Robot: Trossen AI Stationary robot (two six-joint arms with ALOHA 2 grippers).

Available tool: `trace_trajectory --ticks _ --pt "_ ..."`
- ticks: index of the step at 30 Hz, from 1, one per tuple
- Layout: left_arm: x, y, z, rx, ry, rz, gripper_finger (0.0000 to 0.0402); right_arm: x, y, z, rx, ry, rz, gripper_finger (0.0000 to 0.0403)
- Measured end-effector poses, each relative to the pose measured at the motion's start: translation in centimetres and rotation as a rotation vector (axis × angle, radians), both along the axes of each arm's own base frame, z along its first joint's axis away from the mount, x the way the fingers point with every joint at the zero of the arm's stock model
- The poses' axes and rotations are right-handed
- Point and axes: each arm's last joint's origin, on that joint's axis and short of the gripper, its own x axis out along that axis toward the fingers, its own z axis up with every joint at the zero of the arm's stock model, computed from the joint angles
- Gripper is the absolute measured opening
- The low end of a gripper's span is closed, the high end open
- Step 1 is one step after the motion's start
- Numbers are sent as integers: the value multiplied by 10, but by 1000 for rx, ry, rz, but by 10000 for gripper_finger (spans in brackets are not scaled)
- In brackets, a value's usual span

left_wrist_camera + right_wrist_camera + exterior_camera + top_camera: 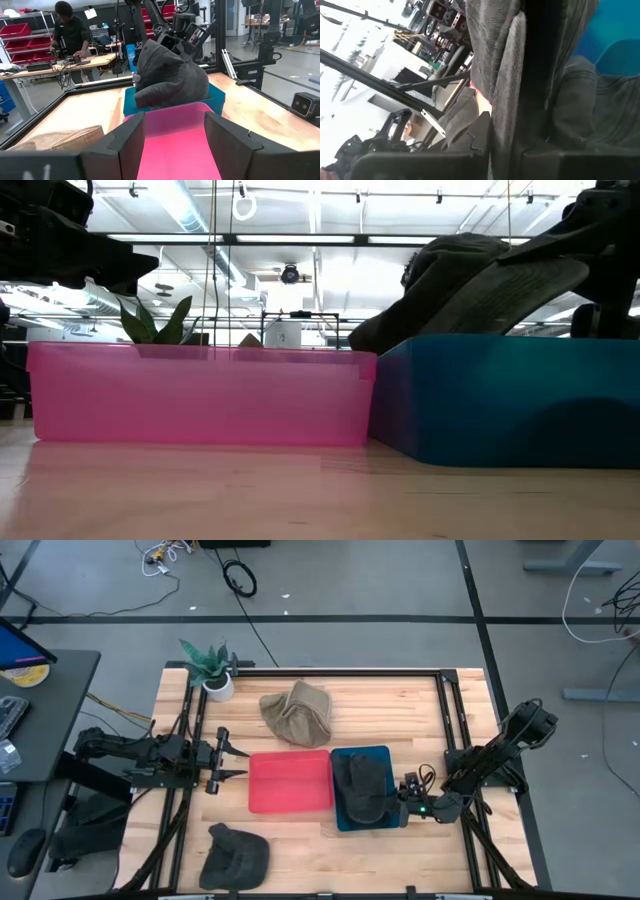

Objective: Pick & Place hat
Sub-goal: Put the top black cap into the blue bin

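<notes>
Dark grey fabric hat (pixel 362 790): lowered into blue plastic bin (pixel 381 754), right gripper (pixel 403 804) fingers pinching its brim, release pending. Left gripper (pixel 232 761): part open, empty. Tan hat (pixel 297 713), second grey hat (pixel 236 854): unplaced.

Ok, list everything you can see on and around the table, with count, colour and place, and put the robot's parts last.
Dark grey fabric hat: one, in the blue bin, its brim between the right jaws.
Dark grey fabric hat on the table: one, near front edge, left side.
Tan fabric hat: one, behind the pink bin.
Blue plastic bin: one, centre-right.
Pink plastic bin: one, left of the blue bin, against it.
Potted green plant: one, white pot, back left corner.
Person: one, dark top, at a bench beyond the table.
Left gripper: jaws open, left of the pink bin.
Right gripper: at the blue bin's right edge.
</notes>
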Motion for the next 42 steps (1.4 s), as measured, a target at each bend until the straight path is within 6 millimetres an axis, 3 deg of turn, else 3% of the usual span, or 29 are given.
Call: trace_trajectory --ticks 9,17,26,33,42 --pt "0 0 0 0 0 0 209 0 0 0 -122 21 41 52" --pt "0 0 0 0 0 0 209 7 -3 -1 -108 37 143 80" --pt "0 0 0 0 0 0 209 8 -5 -3 -167 63 189 159" --pt "0 0 0 0 0 0 209 5 -8 13 -108 45 339 222" --pt "0 0 0 0 0 0 209 -16 -33 22 -52 271 346 222"
